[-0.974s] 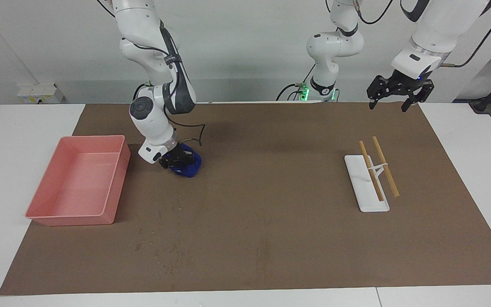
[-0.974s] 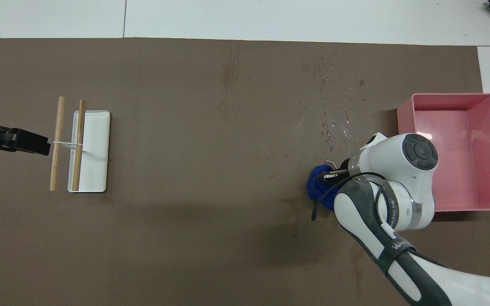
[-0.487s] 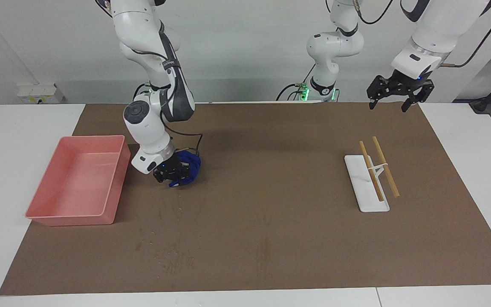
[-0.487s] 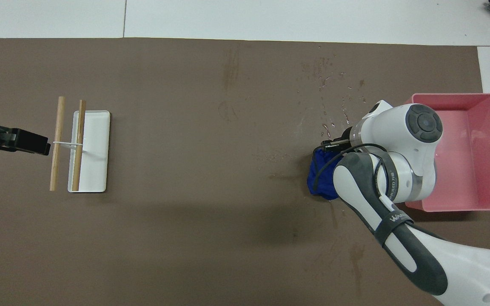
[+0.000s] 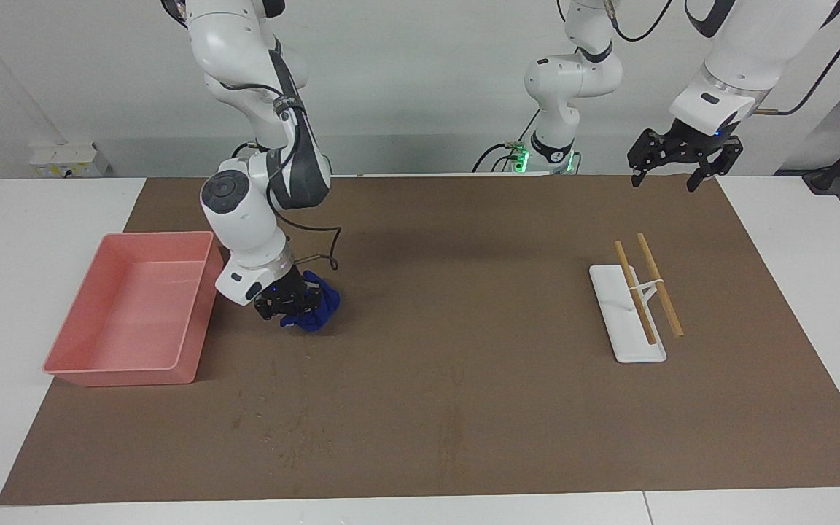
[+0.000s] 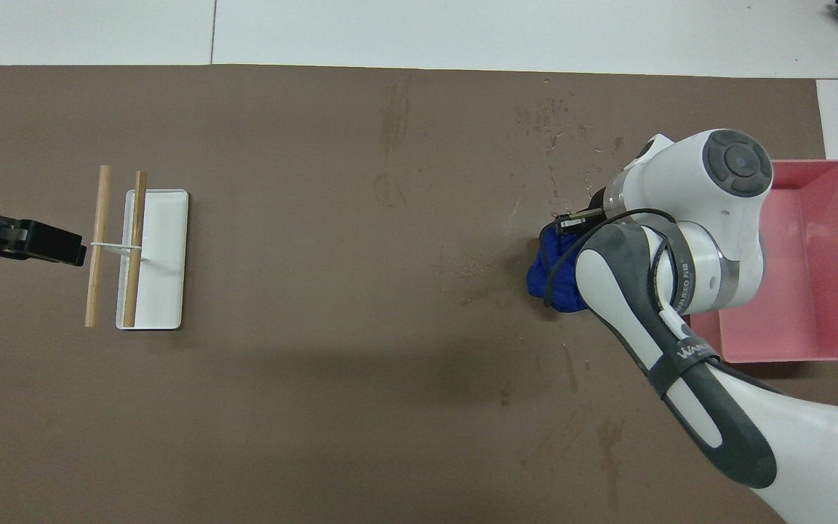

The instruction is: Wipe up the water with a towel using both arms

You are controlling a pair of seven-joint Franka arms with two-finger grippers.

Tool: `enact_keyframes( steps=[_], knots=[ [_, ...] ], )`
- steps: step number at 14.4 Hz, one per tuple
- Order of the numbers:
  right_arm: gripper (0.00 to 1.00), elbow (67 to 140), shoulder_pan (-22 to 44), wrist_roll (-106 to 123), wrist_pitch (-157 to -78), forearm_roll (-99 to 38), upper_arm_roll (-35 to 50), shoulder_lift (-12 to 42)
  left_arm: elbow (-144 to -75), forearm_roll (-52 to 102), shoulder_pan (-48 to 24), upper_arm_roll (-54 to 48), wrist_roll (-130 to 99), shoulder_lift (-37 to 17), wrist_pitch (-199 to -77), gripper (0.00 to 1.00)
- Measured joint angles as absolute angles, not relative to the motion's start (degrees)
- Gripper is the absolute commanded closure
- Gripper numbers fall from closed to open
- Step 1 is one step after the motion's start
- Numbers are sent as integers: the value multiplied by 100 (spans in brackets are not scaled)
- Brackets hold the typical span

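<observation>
lifting the towel is the step you have in hand, judging by how things lie: your right arm reaches down over the brown mat (image 5: 464,306) that covers the surface, and its right pincer (image 5: 283,305) is pressed together on the towel (image 5: 316,312), pinching the blue cloth above the mat. the towel bunches just beside the pincer, toward the left arm's end of the surface, and looks to be hanging free rather than touching the mat. the pink tray (image 5: 197,321) sits just beside the pincer toward the right arm's end, close enough that you should watch the wrist near its wall.

your left arm waits, its left pincer (image 5: 671,171) spread and empty, up over the mat's edge at its own end. below it lie the white tray (image 5: 620,343) and the two wooden sticks (image 5: 657,281) across it, well apart from the wiping.

the smallest things matter most now: the water drops (image 6: 561,156) speckle the mat just ahead of the right pincer in the overhead view, farther from the robots than the towel. my reading is that the next move calls for you to lift the towel higher and carry it toward the pink tray, keeping the grip firm. most of the drops look unwiped, so i judge the task early.
</observation>
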State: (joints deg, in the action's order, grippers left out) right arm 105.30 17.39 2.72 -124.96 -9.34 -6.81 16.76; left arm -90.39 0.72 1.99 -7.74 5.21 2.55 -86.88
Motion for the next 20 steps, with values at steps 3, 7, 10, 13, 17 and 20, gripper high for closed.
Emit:
enact_keyframes(
  steps=[3,7,10,13,17,20],
  knots=[
    [100,10088,1672,273,-12064,-916,-684,1736,-9039,72,199,-774,521,255,-8688,0],
    [100,9764,1641,273,-11856,-543,-683,1745,-9039,72,199,-774,521,255,-8688,0],
    [100,9481,1641,273,-11547,-520,-683,1749,-9039,72,199,-773,521,255,-8688,0],
    [100,9151,1633,273,-11190,-489,-683,1748,-9039,72,199,-774,521,255,-8688,0],
    [100,8682,1606,335,-10655,-297,-685,1744,-9039,72,199,-773,521,255,-8688,0],
    [100,8392,1575,435,-10311,-289,-696,1725,-9039,72,199,-773,521,255,-8688,0]
  ],
)
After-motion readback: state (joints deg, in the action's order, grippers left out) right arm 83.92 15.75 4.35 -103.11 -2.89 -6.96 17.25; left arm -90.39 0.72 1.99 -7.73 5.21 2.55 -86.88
